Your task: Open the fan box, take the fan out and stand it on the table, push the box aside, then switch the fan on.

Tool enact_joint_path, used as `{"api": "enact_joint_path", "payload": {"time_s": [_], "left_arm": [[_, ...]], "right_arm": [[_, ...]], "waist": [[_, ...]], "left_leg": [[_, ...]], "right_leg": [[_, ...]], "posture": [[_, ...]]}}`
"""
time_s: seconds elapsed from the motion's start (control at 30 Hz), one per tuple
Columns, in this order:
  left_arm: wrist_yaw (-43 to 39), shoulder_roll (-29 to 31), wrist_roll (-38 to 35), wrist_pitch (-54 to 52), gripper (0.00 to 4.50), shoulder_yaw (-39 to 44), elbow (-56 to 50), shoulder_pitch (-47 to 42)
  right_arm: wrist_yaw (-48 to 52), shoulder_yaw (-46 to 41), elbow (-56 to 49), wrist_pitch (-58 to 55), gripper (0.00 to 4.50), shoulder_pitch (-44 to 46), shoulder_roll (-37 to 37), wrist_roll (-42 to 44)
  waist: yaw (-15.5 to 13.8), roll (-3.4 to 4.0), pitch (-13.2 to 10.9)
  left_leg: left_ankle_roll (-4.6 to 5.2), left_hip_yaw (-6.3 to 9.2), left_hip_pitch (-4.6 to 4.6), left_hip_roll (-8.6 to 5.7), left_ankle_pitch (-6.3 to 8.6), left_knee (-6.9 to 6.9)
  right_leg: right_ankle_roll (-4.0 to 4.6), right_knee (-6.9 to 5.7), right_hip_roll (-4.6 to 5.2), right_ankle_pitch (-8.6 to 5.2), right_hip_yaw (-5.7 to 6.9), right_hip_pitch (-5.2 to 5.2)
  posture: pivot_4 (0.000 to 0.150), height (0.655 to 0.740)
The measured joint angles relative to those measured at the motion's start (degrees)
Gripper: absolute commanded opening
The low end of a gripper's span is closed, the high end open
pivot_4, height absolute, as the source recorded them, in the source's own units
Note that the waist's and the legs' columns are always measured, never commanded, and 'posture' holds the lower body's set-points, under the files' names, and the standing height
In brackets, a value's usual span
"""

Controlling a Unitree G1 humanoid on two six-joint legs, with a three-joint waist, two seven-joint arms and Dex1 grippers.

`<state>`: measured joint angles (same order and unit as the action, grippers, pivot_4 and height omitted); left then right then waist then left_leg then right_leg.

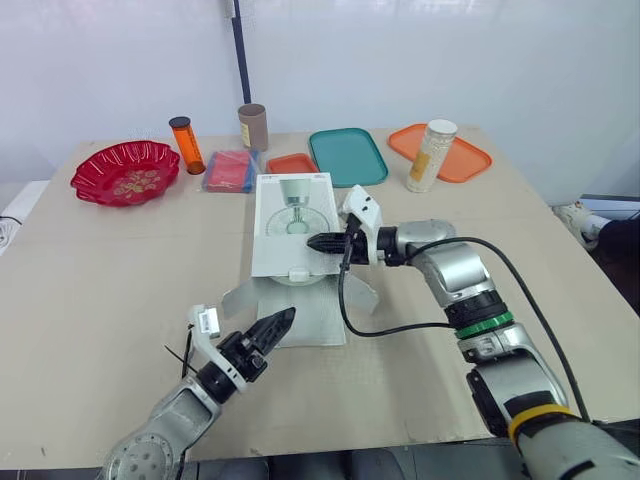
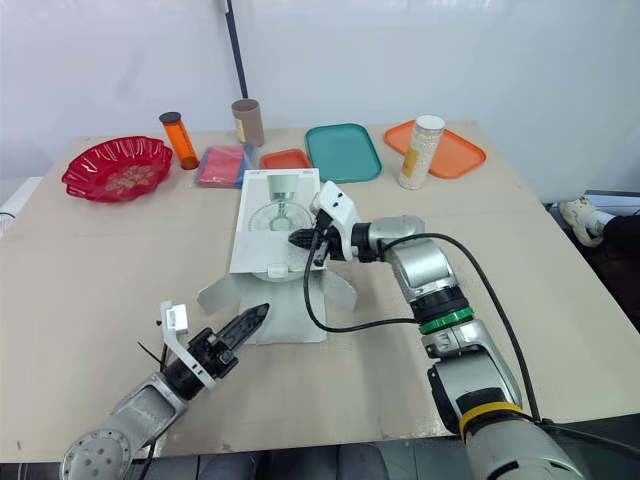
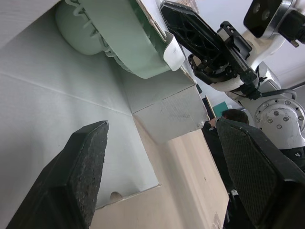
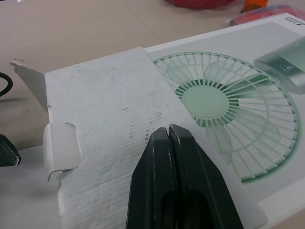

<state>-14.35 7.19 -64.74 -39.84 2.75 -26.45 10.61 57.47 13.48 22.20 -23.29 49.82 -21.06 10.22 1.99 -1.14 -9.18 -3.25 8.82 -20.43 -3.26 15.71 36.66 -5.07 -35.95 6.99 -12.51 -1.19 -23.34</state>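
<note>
Left eye view: tan table before a white wall.

Right gripper over the open fan box, left gripper beside its near end.

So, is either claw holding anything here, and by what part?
Nothing held: right claw shut empty above the white cardboard fan box, left claw open at its opened end.

The beige surface carries the open fan box at frame centre; across the top sit a red dish, amber bottle, brown tube, pink packet, teal tray and orange tray.
</note>
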Motion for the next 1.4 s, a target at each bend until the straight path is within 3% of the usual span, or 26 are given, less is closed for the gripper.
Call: {"api": "enact_joint_path", "payload": {"time_s": [0.97, 1.4], "left_arm": [[1.7, -9.4, 9.7, 3.9, 3.82, -1.2, 12.1, -9.3], [-0.3, -11.5, 9.1, 3.5, 3.82, 0.2, 15.8, -12.1]], "right_arm": [[1.2, 0.0, 1.3, 2.7, 0.0, 0.5, -0.5, -2.0], [1.4, -0.1, 0.9, 2.0, 0.0, 0.5, -0.9, -2.1]], "waist": [[0.0, 0.0, 0.0], [-0.1, 0.0, 0.0]], "left_leg": [[-0.01, 0.01, 0.0, 0.0, 0.0, 0.0], [-0.01, 0.02, -0.01, -0.01, 0.0, 0.0]], "right_leg": [[-0.04, 0.03, -0.01, 0.0, 0.0, 0.01], [-0.08, 0.06, -0.01, 0.0, 0.0, 0.02]], "posture": [[0.15, 0.7384], [0.15, 0.7384]]}}
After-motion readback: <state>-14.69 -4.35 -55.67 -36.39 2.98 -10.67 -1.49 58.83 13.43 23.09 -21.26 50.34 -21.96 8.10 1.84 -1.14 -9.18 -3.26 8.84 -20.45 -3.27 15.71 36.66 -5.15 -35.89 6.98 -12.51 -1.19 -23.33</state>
